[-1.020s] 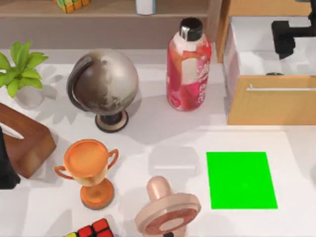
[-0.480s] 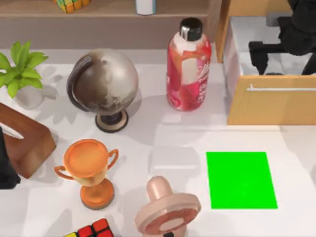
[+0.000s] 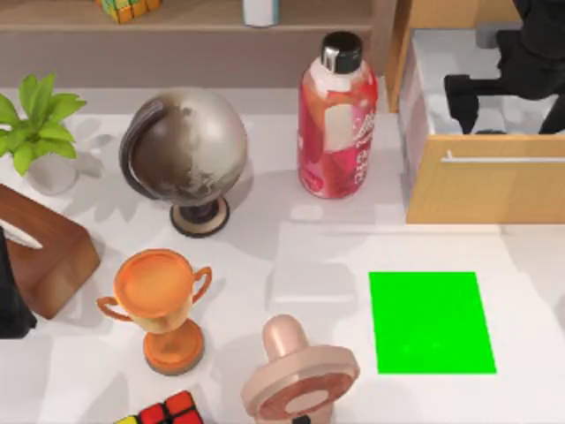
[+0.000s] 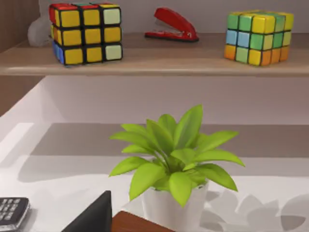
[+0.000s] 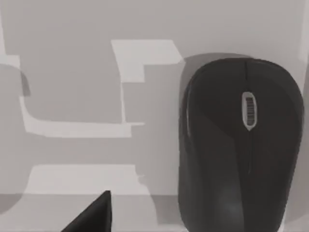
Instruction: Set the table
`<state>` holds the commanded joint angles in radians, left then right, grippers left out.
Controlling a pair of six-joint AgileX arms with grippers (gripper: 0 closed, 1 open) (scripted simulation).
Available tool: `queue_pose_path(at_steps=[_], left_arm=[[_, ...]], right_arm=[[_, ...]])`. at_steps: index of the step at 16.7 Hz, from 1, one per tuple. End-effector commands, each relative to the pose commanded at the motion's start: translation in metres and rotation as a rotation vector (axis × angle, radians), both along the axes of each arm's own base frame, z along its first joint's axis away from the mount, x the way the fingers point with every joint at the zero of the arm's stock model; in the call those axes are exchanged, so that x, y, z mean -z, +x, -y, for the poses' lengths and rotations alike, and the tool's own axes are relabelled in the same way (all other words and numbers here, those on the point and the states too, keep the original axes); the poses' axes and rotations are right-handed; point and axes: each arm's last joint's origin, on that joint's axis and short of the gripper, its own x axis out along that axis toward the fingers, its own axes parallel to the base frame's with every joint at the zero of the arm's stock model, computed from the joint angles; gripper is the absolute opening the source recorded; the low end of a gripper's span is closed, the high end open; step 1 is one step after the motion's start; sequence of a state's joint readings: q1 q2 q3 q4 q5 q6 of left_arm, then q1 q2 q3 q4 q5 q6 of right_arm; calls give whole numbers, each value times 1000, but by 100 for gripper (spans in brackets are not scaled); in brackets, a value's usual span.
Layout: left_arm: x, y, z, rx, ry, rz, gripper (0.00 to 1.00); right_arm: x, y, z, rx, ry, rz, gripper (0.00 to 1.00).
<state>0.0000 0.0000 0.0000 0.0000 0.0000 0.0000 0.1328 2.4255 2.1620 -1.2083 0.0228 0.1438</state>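
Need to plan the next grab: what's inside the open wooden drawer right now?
The right wrist view shows a black computer mouse lying on the pale floor of the drawer. From above, the right gripper over the drawer hides part of its inside.

Tabletop: white. Mat: bright green. Bottle: pink-red, black cap. Globe: mottled grey-brown. Trophy: orange. Drawer: light wood. Mouse: black. Stapler: red. Plant: green, white pot.
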Motion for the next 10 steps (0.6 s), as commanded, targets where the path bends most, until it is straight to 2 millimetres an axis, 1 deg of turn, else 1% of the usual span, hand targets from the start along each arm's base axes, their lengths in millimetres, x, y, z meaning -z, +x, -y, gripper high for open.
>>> queue_pose_path(at_steps=[3,10], left_arm=[[0,0,0,0,0,0,100],[0,0,0,0,0,0,100]], right_arm=[[4,-1,-1,-2,-1,1,100],[27,3,-2,-2,0,1,100]])
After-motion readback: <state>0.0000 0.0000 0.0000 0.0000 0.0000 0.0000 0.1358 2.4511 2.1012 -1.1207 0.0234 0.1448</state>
